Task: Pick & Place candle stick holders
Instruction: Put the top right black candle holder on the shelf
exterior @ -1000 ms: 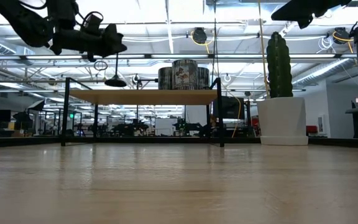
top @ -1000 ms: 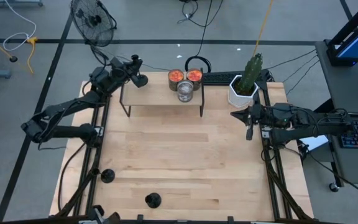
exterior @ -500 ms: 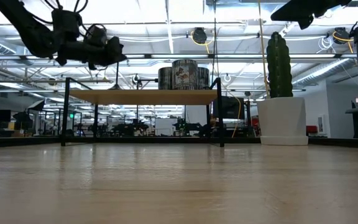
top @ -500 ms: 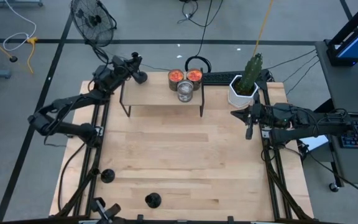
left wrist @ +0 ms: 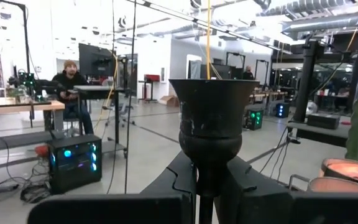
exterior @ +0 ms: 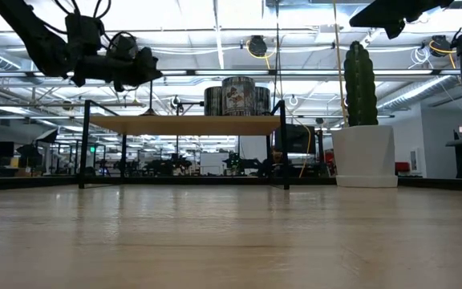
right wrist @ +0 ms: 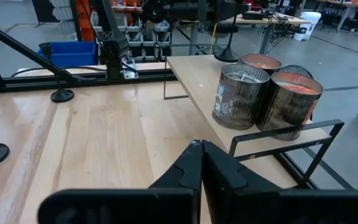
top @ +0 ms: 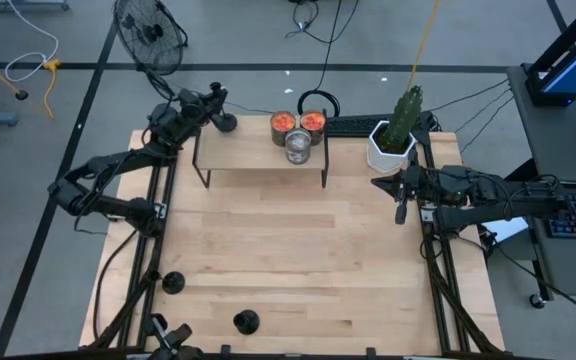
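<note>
High view: left gripper [top: 211,108] at table's 11 o'clock, clenched on candle stick holder [top: 226,123] | left wrist view: stem pinched between fingers [left wrist: 244,186], cup above jaws | two more holders [top: 173,282] [top: 246,322] on table at 7 o'clock | right gripper [top: 400,210] at 3 o'clock, jaws clenched, empty.

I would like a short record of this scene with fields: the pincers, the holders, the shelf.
left pincer: shut on a holder, by the shelf's left end
right pincer: shut, empty, at the table's right edge
other holders: two on the table, near its front left
shelf: three cans at its right end
</note>
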Robot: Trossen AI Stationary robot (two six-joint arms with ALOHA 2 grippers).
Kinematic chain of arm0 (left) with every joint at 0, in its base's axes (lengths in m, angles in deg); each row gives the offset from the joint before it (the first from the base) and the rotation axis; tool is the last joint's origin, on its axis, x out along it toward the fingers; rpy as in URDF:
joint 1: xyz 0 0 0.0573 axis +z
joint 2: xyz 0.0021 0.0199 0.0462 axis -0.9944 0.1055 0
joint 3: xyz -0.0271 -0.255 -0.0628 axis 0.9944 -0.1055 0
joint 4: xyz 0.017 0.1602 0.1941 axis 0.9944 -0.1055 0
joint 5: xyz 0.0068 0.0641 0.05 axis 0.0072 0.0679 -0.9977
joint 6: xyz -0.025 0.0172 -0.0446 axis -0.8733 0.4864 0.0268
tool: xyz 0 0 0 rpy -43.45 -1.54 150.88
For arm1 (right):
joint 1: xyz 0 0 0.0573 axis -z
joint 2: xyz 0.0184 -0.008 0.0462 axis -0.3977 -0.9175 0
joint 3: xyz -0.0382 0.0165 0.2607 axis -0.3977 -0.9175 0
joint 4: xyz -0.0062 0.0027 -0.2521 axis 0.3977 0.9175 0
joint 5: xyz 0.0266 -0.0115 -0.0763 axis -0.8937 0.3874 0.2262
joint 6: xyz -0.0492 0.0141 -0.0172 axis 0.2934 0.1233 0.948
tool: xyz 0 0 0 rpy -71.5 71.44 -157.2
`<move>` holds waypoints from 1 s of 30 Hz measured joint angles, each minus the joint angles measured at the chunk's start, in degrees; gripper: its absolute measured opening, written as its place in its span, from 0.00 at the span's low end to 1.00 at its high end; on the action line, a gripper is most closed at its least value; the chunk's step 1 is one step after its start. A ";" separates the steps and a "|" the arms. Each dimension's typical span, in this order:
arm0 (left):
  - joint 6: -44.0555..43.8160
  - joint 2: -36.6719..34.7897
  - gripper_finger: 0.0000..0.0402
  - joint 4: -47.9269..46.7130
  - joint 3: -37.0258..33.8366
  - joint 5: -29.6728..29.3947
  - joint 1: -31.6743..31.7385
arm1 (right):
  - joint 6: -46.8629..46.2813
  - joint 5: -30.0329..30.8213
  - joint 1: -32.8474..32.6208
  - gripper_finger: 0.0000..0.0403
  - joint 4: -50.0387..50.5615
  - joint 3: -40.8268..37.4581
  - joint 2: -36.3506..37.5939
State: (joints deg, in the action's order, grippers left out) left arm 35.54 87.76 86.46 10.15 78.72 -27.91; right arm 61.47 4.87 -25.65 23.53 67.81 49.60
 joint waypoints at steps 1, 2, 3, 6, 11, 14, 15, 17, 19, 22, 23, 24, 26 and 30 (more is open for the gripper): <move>-0.45 -0.21 0.06 -0.13 0.00 0.19 0.00 | -0.01 0.00 0.00 0.00 0.01 0.00 0.00; -0.94 -0.54 0.06 -0.44 0.00 0.21 0.00 | -0.02 0.02 0.00 0.00 0.04 0.00 0.00; -0.99 -0.92 0.06 -1.21 0.00 0.21 0.00 | -0.02 0.00 0.00 0.00 0.05 0.00 0.00; -0.62 -2.00 0.06 -5.03 0.00 -0.62 0.00 | -0.02 0.00 0.00 0.00 0.18 0.00 0.00; 0.22 -3.00 0.06 -7.58 0.00 -1.30 0.00 | -0.02 0.00 0.00 0.00 0.37 0.00 0.00; 1.02 -2.98 0.06 -8.28 0.00 -2.34 0.00 | -0.02 0.00 0.00 0.00 0.37 0.00 -0.02; 1.04 -2.98 0.06 -8.59 0.00 -2.46 0.04 | -0.02 0.00 0.00 0.00 0.37 0.00 -0.01; 1.04 -2.98 0.06 -9.45 0.00 -2.60 0.18 | -0.02 0.00 0.00 0.00 0.37 0.00 0.00; 1.02 -3.00 0.06 -10.58 0.05 -2.63 0.22 | -0.02 0.00 0.00 0.00 0.37 0.00 0.00; 1.06 -3.05 0.06 -11.31 0.11 -2.62 0.20 | -0.02 0.00 0.00 0.00 0.37 0.00 -0.01; 1.06 -3.07 0.06 -11.33 0.11 -2.61 0.20 | -0.02 0.00 0.00 0.00 0.37 0.00 0.00; 1.06 -3.07 0.06 -11.39 0.11 -2.63 0.22 | -0.02 0.00 0.00 0.00 0.36 0.00 -0.01; 1.06 -3.07 0.08 -11.53 0.11 -2.65 0.22 | -0.02 0.00 0.00 0.00 0.37 0.00 0.00; 0.95 -2.85 0.16 -13.11 -0.01 -3.46 0.24 | -0.03 0.00 0.00 0.00 0.35 0.00 -0.02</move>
State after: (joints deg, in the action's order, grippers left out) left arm 36.49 84.91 73.35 10.14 75.25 -27.67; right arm 61.43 4.86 -25.65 23.88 67.81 49.58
